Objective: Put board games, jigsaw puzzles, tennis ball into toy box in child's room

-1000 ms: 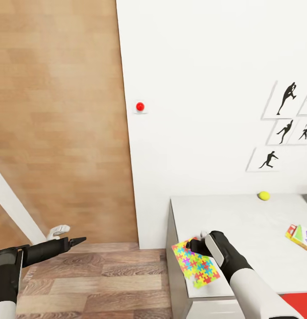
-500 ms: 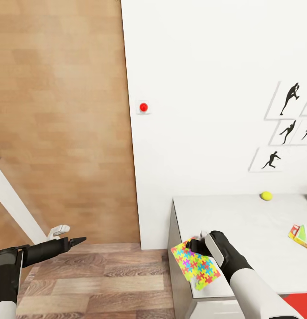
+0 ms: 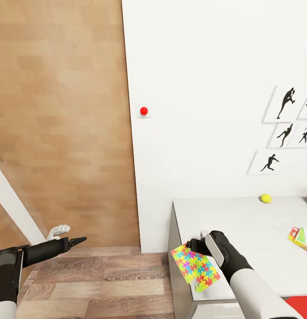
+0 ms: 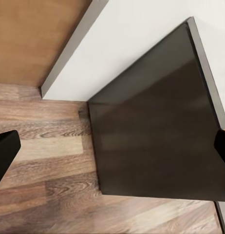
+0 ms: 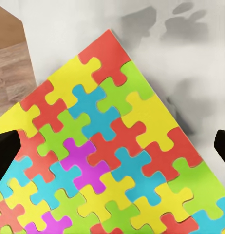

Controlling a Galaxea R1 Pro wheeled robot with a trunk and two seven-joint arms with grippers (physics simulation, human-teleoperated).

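The bench (image 3: 259, 239) fills the lower right of the head view, ball (image 3: 265, 198) near its back, a game box (image 3: 302, 236) at the right edge. The step looks like picking up the puzzle (image 3: 195, 267), which overhangs the bench's front left corner. The right claw (image 3: 194, 245) sits over its top edge, fingers spread wide, not yet gripping; next it must close. The left claw (image 3: 78, 240), lower left, looks open and empty.

The bench (image 3: 259, 239) stands at the right, against the wall (image 3: 206, 88), with the floor (image 3: 95, 283) to its left. A jigsaw puzzle (image 3: 195, 267) lies on the bench's near left corner, overhanging the edge, with the right end effector (image 3: 194, 245) at its far edge. A tennis ball (image 3: 265, 198) sits at the back of the bench near the wall. A board game (image 3: 302, 238) lies further right. Pictures (image 3: 284, 133) hang on the wall above the ball. The left end effector (image 3: 80, 241) hangs over the floor, well apart from the bench.
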